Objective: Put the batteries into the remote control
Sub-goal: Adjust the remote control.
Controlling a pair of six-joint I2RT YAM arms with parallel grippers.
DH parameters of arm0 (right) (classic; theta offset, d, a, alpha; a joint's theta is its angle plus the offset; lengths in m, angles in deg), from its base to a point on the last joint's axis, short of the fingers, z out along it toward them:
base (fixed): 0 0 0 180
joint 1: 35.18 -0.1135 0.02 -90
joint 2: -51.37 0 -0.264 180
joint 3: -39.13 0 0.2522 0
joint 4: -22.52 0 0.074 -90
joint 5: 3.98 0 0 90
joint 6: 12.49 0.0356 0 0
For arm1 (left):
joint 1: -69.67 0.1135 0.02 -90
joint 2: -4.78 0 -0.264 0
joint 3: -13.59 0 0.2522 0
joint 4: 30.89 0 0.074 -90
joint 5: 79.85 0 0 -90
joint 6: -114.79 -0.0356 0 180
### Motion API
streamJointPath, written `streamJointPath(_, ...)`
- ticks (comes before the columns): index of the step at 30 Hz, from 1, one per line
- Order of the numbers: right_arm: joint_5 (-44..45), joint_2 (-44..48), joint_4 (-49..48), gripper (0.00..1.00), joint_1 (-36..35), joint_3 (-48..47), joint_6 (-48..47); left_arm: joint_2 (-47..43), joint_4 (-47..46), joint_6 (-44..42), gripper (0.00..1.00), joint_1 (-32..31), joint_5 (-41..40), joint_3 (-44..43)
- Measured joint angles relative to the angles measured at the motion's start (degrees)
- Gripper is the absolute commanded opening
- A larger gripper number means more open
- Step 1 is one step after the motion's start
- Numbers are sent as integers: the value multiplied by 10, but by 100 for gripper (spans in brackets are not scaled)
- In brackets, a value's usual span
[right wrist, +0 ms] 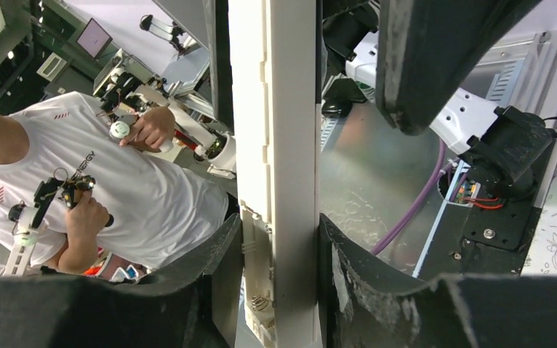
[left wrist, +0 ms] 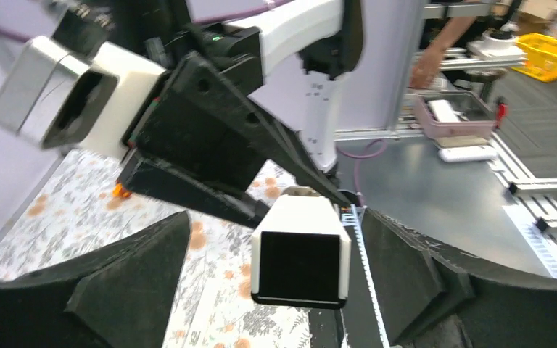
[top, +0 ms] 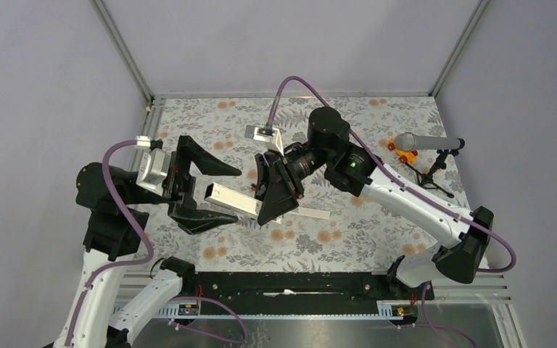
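Mid-air handover, frame centre: right gripper [right wrist: 279, 243] clamps remote control [top: 230, 201], seemingly firmly. Left gripper [left wrist: 274, 223] spread, not touching. Retract it straight, without nudging remote.

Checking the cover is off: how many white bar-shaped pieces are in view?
2. The slim white rectangular remote control is clamped in the right gripper; the thin flat white cover strip lies on the floral tabletop beside it. More may be hidden.
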Motion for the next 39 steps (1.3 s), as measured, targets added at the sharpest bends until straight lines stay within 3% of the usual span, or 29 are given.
streamJointPath(7,106,16,-2,10,0,9,1,-40,137,-48,99,0,-150,-10)
streamJointPath(15,320,79,-2,10,0,56,-24,-100,162,57,99,0,-350,-6)
streamJointPath(22,479,96,18,9,0,84,-31,-50,89,239,99,0,-375,38)
streamJointPath(28,545,96,31,9,0,88,-29,4,49,329,99,0,-384,67)
streamJointPath(31,548,96,31,9,0,89,-28,5,40,358,93,0,-401,79)
streamJointPath(39,531,92,49,9,0,89,-16,33,11,395,64,-7,-426,80)
